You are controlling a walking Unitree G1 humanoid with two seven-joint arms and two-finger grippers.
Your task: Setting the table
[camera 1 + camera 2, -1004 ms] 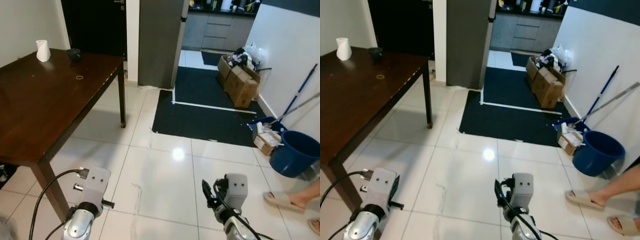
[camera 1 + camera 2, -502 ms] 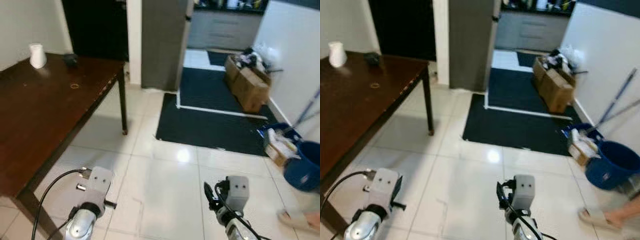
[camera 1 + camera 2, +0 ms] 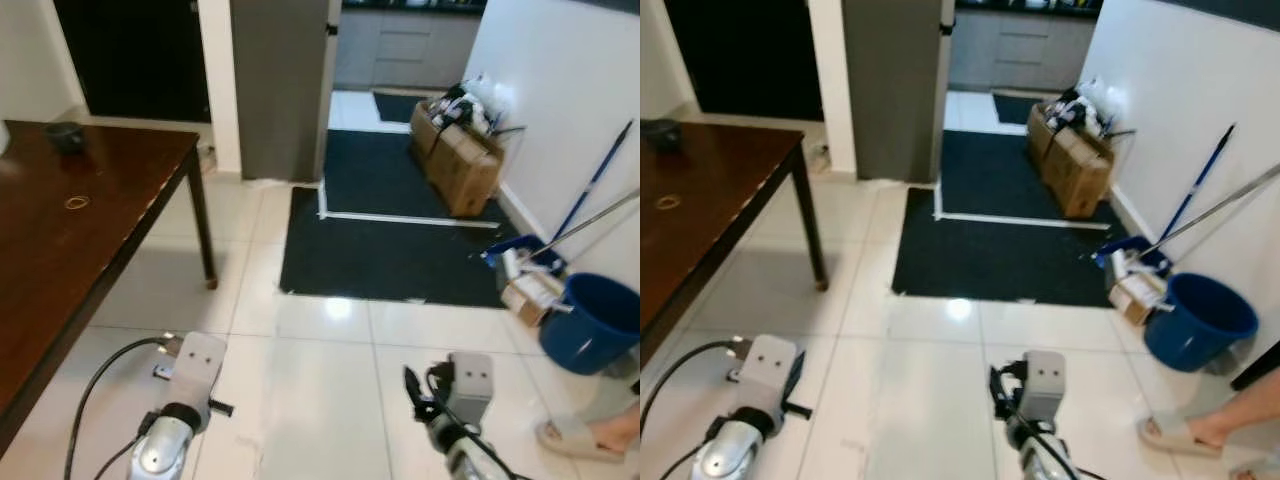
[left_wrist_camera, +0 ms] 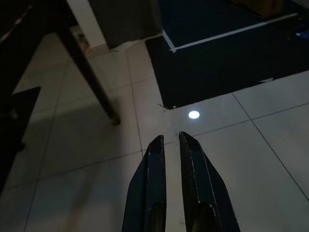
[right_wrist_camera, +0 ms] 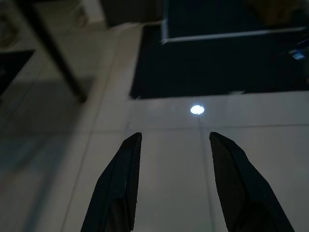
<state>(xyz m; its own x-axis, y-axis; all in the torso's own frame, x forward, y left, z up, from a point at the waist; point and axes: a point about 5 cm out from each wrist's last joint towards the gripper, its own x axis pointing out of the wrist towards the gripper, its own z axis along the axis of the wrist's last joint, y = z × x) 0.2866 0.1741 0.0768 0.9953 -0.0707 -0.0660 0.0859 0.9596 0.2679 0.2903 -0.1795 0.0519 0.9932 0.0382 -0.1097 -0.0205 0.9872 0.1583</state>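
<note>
Camera has swung toward the robot's right since a second ago: the white cup once on the table's far corner has left the frame, and the table sits further to the left.

Dark wooden table (image 3: 70, 250): one, at left, over white floor tiles (image 3: 320, 360). On it, one small dark bowl (image 3: 65, 135) near the far edge, and one small ring (image 3: 76, 203) nearer the middle, well apart from the bowl.

Left gripper (image 4: 169, 140): low over the tiles beside the table leg (image 4: 91, 82); fingers nearly together with a thin gap, holding nothing.
Right gripper (image 5: 174, 140): low over the tiles; fingers spread wide, empty.

Surroundings: one black mat (image 3: 390, 250) ahead with white tape lines; cardboard boxes (image 3: 455, 165) against the right wall; one blue bucket (image 3: 595, 325); two long handles (image 3: 590, 205) leaning on the wall; one person's sandalled foot (image 3: 580, 440) at far right.
</note>
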